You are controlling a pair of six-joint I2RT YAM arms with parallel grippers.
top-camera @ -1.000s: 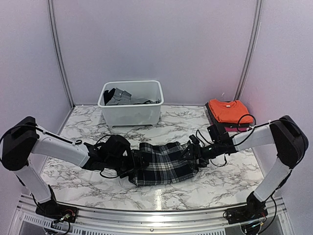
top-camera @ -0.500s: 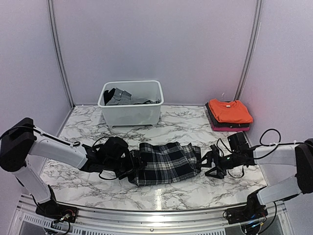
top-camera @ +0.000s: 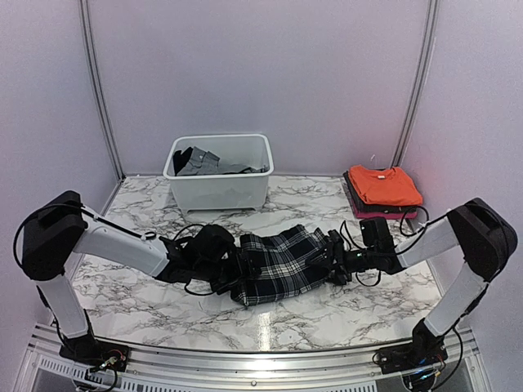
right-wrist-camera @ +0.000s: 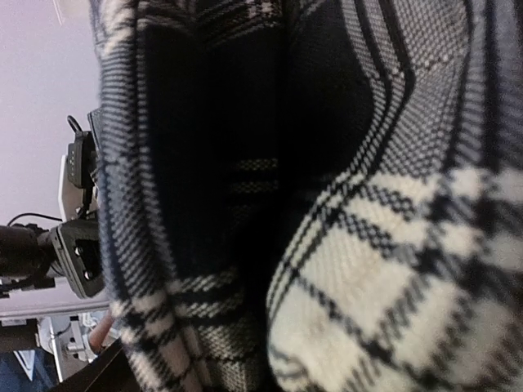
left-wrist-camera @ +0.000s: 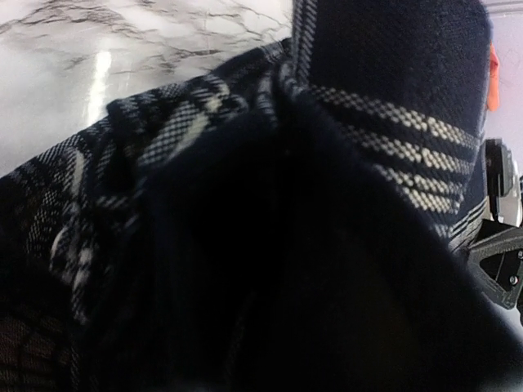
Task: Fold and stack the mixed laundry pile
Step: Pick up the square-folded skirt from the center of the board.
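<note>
The black-and-white plaid skirt (top-camera: 278,263) lies bunched on the marble table between both arms. My left gripper (top-camera: 238,273) is buried in its left edge and is closing on it; its fingers are hidden, and plaid cloth (left-wrist-camera: 376,122) fills the left wrist view. My right gripper (top-camera: 334,264) is pressed into the skirt's right edge; plaid cloth (right-wrist-camera: 409,286) covers the right wrist view and hides its fingers. The orange T-shirt (top-camera: 382,184) lies folded on a small stack at the back right. A dark grey cloth (top-camera: 196,162) sits in the white tub (top-camera: 219,189).
The tub stands at the back centre-left. The orange shirt rests on dark and pink folded pieces (top-camera: 384,212) by the right wall. Bare marble (top-camera: 270,314) lies in front of the skirt. Cables loop around both wrists.
The skirt has shifted right and back with my left gripper, and its right end has risen. My right gripper drew away to the right, then came back against the skirt's right edge.
</note>
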